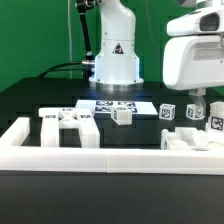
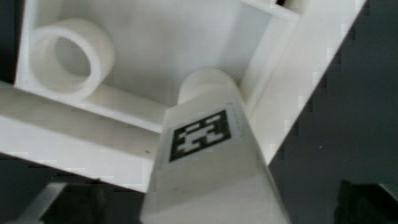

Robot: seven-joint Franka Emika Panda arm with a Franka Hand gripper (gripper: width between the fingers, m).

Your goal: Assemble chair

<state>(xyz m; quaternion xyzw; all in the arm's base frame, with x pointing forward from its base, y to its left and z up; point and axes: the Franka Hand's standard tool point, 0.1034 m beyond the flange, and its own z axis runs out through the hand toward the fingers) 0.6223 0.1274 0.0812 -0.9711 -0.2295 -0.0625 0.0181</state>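
Note:
The chair is in loose white tagged parts on the black table. A cluster of parts point(image 1: 70, 122) lies at the exterior view's left and one small block point(image 1: 121, 115) in the middle. More blocks point(image 1: 167, 112) stand at the right, where my gripper point(image 1: 200, 103) hangs low over them. In the wrist view a tagged white bar point(image 2: 208, 140) stands between my fingers, leaning on a white panel with a round hole point(image 2: 71, 60). My gripper point(image 2: 210, 205) is open, with dark gaps between the bar and each finger.
The marker board point(image 1: 120, 104) lies flat in front of the robot's base point(image 1: 115, 65). A long white border rail point(image 1: 110, 156) runs along the table's front, with a raised end at the exterior view's left point(image 1: 15, 135).

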